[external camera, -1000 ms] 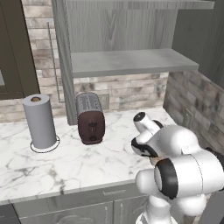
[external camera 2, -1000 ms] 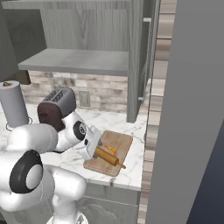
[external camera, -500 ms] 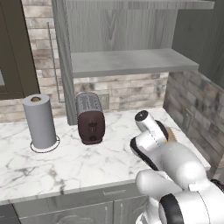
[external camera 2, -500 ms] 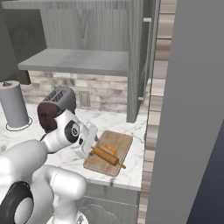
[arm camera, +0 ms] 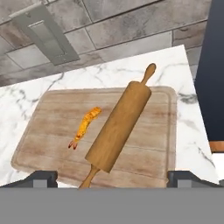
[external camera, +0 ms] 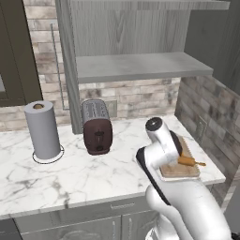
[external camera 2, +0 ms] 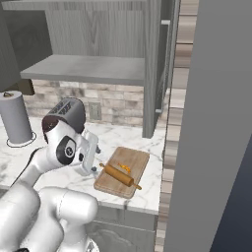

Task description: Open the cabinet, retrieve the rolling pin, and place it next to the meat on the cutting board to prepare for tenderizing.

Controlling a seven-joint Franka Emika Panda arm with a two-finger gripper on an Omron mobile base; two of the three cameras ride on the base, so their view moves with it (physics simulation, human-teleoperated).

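The rolling pin [arm camera: 118,127] lies slantwise on the cutting board [arm camera: 151,151], free of my fingers, with the small orange meat [arm camera: 84,127] just to its left. My gripper [arm camera: 112,177] hovers short of the board's near edge, open, its fingertips [arm camera: 41,178] wide on either side of the pin's near handle. From the right base camera, the gripper [external camera 2: 91,161] hangs left of the board [external camera 2: 135,160], where the pin [external camera 2: 119,175] and meat [external camera 2: 124,168] rest. The cabinet [external camera 2: 83,69] above stands open, its door [external camera 2: 153,64] swung out. My arm hides part of the board [external camera: 183,169] in the left base view.
A dark toaster [external camera: 97,126] and a paper towel roll [external camera: 43,129] stand on the marble counter [external camera: 70,173] to the left. A brick side wall [external camera: 211,122] closes the right end. A wall outlet [arm camera: 43,37] sits behind the board. The counter ends just right of the board [arm camera: 192,131].
My hand has drawn back a little from the board, leftwards in the right base view. The rolling pin stays lying on the board. The jaws have stayed wide.
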